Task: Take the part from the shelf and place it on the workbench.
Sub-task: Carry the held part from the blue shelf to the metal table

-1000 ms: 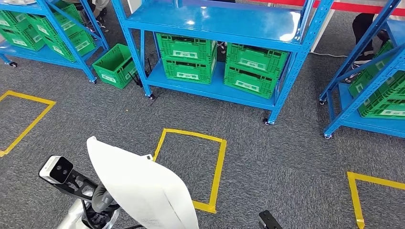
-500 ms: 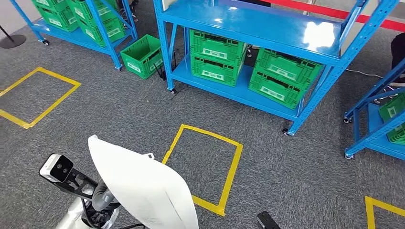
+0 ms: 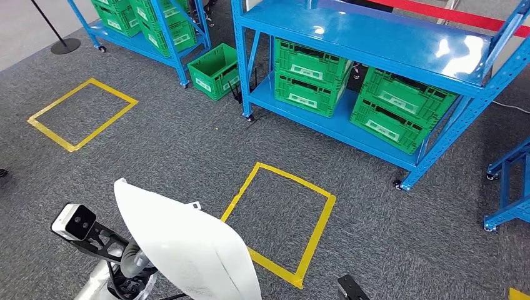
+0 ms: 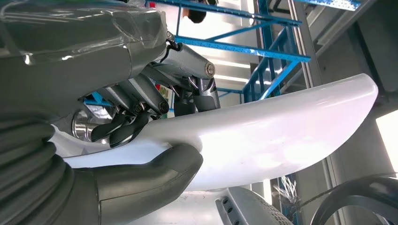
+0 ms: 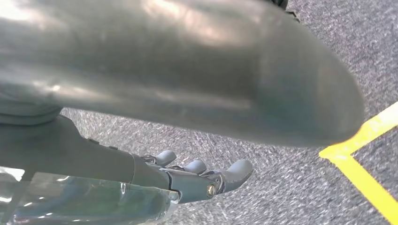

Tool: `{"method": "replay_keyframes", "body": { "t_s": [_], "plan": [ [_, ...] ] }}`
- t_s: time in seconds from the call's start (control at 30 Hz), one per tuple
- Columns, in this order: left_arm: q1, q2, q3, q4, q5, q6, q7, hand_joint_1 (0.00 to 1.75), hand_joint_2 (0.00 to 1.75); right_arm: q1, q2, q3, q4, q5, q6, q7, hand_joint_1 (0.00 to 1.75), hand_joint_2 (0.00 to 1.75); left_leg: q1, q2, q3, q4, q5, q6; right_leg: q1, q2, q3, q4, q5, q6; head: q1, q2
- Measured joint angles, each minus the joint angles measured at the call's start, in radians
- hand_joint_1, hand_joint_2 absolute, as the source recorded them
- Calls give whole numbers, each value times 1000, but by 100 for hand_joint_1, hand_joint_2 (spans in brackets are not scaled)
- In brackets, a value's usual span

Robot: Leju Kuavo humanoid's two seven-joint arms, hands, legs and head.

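Note:
The part (image 3: 187, 250) is a large, smooth white curved panel, low at the left of the head view. My left hand (image 3: 129, 267) grips it from beneath, beside the wrist camera. The left wrist view shows the thick thumb (image 4: 141, 183) pressed under the white part (image 4: 263, 145) and the dark fingers (image 4: 129, 131) clamped on its other face. My right hand (image 5: 197, 176) hangs above the grey carpet, its fingers stretched out with nothing in them.
A blue shelf (image 3: 375, 44) with green crates (image 3: 309, 75) stands ahead at the right. Another blue shelf (image 3: 156, 25) is at the far left, with a loose green crate (image 3: 215, 72) between them. Yellow tape squares (image 3: 281, 222) (image 3: 81, 112) mark the carpet. A stanchion base (image 3: 64, 45) stands far left.
The whole picture has slid right, up at the left and down at the right, so the camera has turned left. The white part stays in my left hand in the same spot.

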Motion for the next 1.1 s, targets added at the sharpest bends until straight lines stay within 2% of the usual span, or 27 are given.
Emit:
{"method": "replay_keyframes", "body": {
  "t_s": [0.03, 0.07, 0.1, 0.13, 0.2, 0.23, 0.27, 0.3, 0.37, 0.43, 0.47, 0.5, 0.53, 0.57, 0.6, 0.63, 0.67, 0.7, 0.73, 0.8, 0.83, 0.87, 0.93, 1.0, 1.03, 1.07, 1.1],
  "plan": [
    [0, 0, 0, 0, -1, 0, 0, 175, 175, 0, 0, -1, 0, 1, 1, 0, 0, 0, 1, 3, 1, -6, 14, 1, 1, -10, 1, 0, -1, -1, 0, 0],
    [0, 0, 0, 0, -1, 0, -1, 175, 175, -1, 0, -1, 0, 3, 1, 0, 0, 0, 1, 7, 22, -51, 43, 4, 2, -20, 2, 0, -2, -2, 0, 0],
    [-1, 1, 0, 0, -1, 0, -1, 175, 175, -2, 0, -2, 0, 4, 2, 0, 0, 0, -1, 21, 58, -121, 79, 11, 4, -29, 5, 0, -4, -2, 0, 0],
    [-3, 1, 0, 0, -1, 0, -2, 175, 175, -3, 2, -3, 0, 5, 3, 0, 0, 0, -8, 46, 94, -191, 103, 20, 8, -38, 7, 0, -6, -1, 0, 0],
    [-8, 0, 0, -1, -2, 0, -4, 175, 175, -3, 4, -4, 0, 7, 3, 0, 0, 0, -21, 79, 135, -274, 123, 34, 13, -57, 8, 0, -10, 5, 0, 0],
    [-9, 0, 0, -1, -3, 0, -6, 175, 175, -2, 5, -5, 0, 8, 3, 1, 0, 0, -26, 80, 136, -283, 120, 37, 15, -68, 9, -1, -12, 8, 0, 0],
    [-10, 0, 0, -1, -4, 0, -7, 175, 175, -3, 5, -5, 0, 9, 3, 1, 0, 0, -26, 66, 136, -287, 123, 39, 16, -80, 12, -4, -13, 12, 0, 0],
    [-9, 0, 0, -1, -5, 0, -8, 175, 175, -3, 6, -7, 0, 10, 3, 1, 0, 0, -24, 53, 139, -294, 128, 42, 15, -80, 13, -2, -16, 15, 1, 0],
    [-11, -1, 0, -2, -6, 0, -10, 175, 175, -4, 5, -9, 0, 13, 3, 1, 0, 0, -17, 28, 147, -310, 139, 51, 13, -40, -7, 46, -44, 15, 3, 0],
    [-13, -3, 0, -2, -8, 1, -10, 175, 175, -2, 4, -11, 0, 16, 4, 2, 0, 0, -13, 1, 149, -315, 144, 55, 10, 11, -68, 172, -96, 8, 6, 0],
    [-11, -4, -1, -1, -10, 1, -10, 175, 175, 1, 3, -11, 1, 18, 5, 2, 0, 0, -13, -13, 148, -314, 145, 56, 10, 22, -101, 236, -116, 7, 8, 0],
    [-10, -4, -1, -1, -11, 1, -10, 175, 175, 3, 2, -11, 1, 20, 6, 3, 0, 0, -13, -28, 148, -313, 145, 56, 9, 26, -124, 276, -124, 11, 8, 0],
    [-8, -4, -2, 0, -13, 1, -10, 175, 175, 4, 2, -11, 1, 22, 7, 3, 0, 0, -13, -42, 148, -311, 144, 56, 8, 28, -129, 277, -116, 19, 8, 0],
    [-8, -5, -2, 0, -13, 2, -10, 175, 175, 3, 1, -11, 2, 24, 9, 3, 0, 0, -12, -56, 148, -309, 144, 54, 4, 31, -114, 236, -91, 31, 8, 0],
    [-8, -5, -3, 0, -14, 2, -10, 175, 175, 1, 1, -12, 2, 25, 10, 3, 0, 0, -11, -70, 148, -304, 142, 52, -1, 41, -83, 164, -58, 44, 8, 0],
    [-8, -5, -3, 0, -15, 2, -11, 175, 175, -1, 0, -12, 2, 27, 11, 3, 0, 0, -11, -83, 146, -298, 139, 47, -5, 58, -55, 98, -29, 51, 8, 0],
    [-8, -5, -3, 0, -16, 2, -11, 175, 175, -3, 0, -12, 2, 28, 12, 3, 0, 0, -11, -94, 141, -291, 136, 42, -8, 74, -32, 48, -9, 52, 8, 0],
    [-8, -5, -4, 0, -17, 2, -12, 175, 175, -4, 0, -12, 2, 29, 13, 4, 0, 0, -12, -103, 136, -285, 135, 37, -9, 86, -21, 23, 1, 47, 8, 0],
    [-8, -5, -4, 0, -18, 2, -13, 175, 175, -5, 0, -12, 2, 30, 15, 5, 0, 0, -12, -111, 132, -282, 135, 32, -6, 88, -21, 22, 1, 39, 8, 0],
    [-8, -5, -5, 0, -21, 2, -14, 175, 175, -7, 1, -12, 1, 32, 19, 7, 0, 0, -10, -121, 125, -278, 135, 26, -7, 71, -18, 21, 4, 25, 7, 0],
    [-9, -4, -5, 0, -21, 2, -14, 175, 175, -8, 0, -13, 1, 33, 20, 7, 0, 0, -10, -109, 119, -267, 127, 21, -8, 62, -17, 20, 5, 19, 5, 0],
    [-10, -4, -5, 0, -21, 2, -15, 175, 175, -10, 0, -14, 1, 34, 21, 7, 0, 0, -9, -85, 105, -238, 110, 16, -10, 53, -15, 19, 5, 12, 3, 0],
    [-13, -4, -5, 0, -21, 2, -16, 175, 175, -9, -3, -15, 2, 34, 21, 7, 0, 0, -6, -25, 48, -121, 51, 5, -6, 33, -13, 18, 2, 2, -2, 0],
    [-13, -4, -6, 1, -21, 2, -16, 175, 175, -5, -4, -15, 2, 34, 22, 7, 0, 0, 0, -1, -14, -3, 10, 0, 0, 9, -13, 19, -1, -2, -3, 0],
    [-13, -5, -7, 1, -21, 2, -16, 175, 175, -4, -5, -15, 2, 34, 22, 7, 0, 0, 2, 2, -22, 11, 14, 0, 3, -4, -13, 19, -2, -3, -3, 0],
    [-13, -5, -8, 1, -22, 2, -16, 175, 175, -4, -6, -16, 2, 34, 22, 7, 0, 0, 2, 5, -8, -18, 35, 3, 5, -15, -12, 19, -3, -4, -3, 0],
    [-14, -5, -8, 2, -22, 2, -16, 175, 175, -4, -6, -17, 3, 33, 22, 6, 0, 0, 0, 13, 25, -80, 67, 9, 7, -26, -10, 18, -4, -5, -3, 0]
  ]
}}
